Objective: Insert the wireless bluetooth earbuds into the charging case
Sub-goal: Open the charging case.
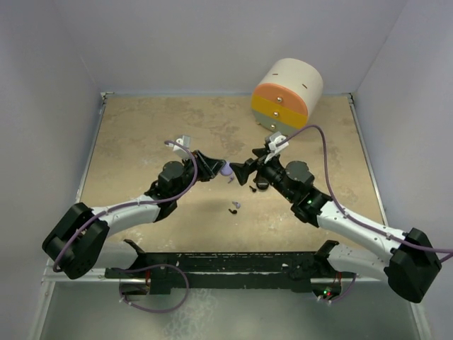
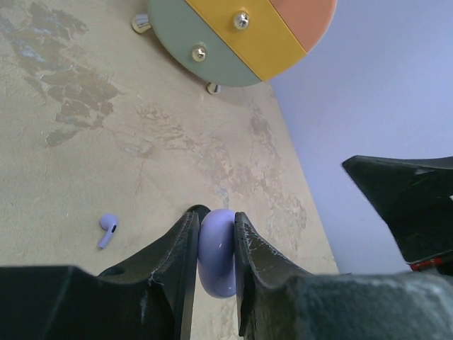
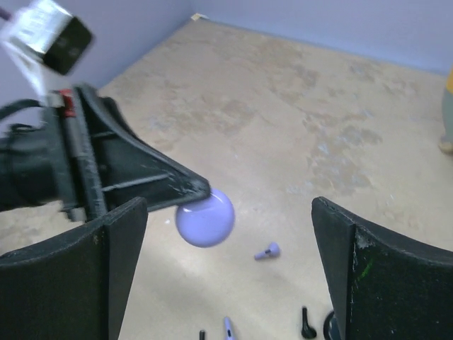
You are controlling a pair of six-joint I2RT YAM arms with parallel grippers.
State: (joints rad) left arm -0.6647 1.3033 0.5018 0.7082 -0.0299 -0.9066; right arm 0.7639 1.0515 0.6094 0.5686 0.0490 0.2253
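Listener: Since I cannot see it, what does the room look like?

Describer: Plain, pale lavender-grey walls (image 1: 212, 42) close in a table (image 1: 134, 142) on its left, far and right sides. The tabletop is beige, mottled like worn stone, with a thin metal edge.

Listener: What stands on it?

Describer: At the far right sits a drum-shaped cabinet (image 1: 287, 95). Its round face is banded peach, yellow and grey-green, with small knobs. Two white and black arms (image 1: 134, 209) reach in from the near corners and meet at mid-table.

Listener: And the grippers?

Describer: The left gripper (image 1: 214, 167) is clamped on a round lavender charging case (image 2: 216, 255), pinched edge-on between its two black fingers (image 2: 180, 255). The right gripper (image 1: 241, 173) faces it from just beside, jaws spread wide apart, holding nothing.

Listener: Where are the earbuds (image 1: 233, 207)?

Describer: They lie loose on the tabletop at the centre, just on the near side of the grippers. One lavender earbud (image 3: 267, 251) lies on its side close by the case. Nearer still are a black earbud (image 3: 306, 326) and another lavender stem (image 3: 228, 327).
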